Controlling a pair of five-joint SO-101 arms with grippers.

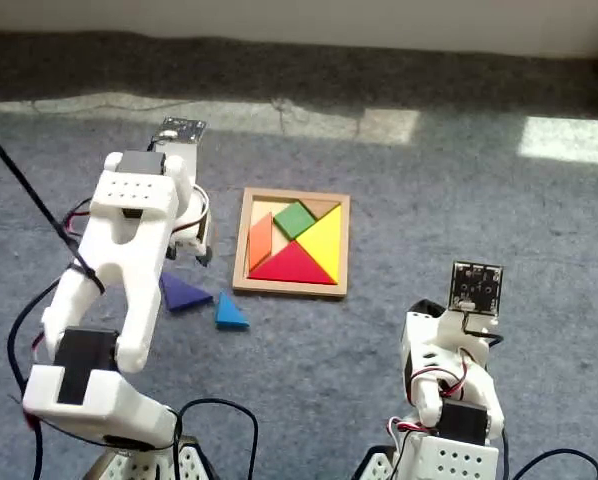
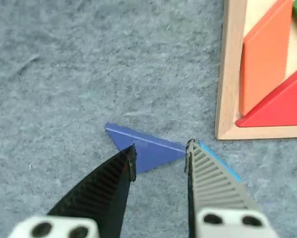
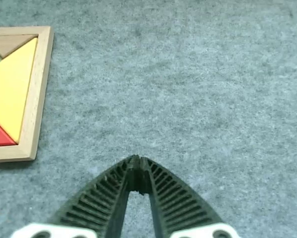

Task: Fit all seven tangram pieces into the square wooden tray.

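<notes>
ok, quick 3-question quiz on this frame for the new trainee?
1. Multiple choice: in the left wrist view, which piece lies on the carpet between the open fingertips of the left gripper?
A. red triangle
B. dark blue triangle
C. green square

2. True or false: the right gripper is shut and holds nothing.

3. Fill in: the high view shows ____ coloured pieces inside the wooden tray.

Key: 1 B; 2 true; 3 five (orange, green, yellow, red, brown).
</notes>
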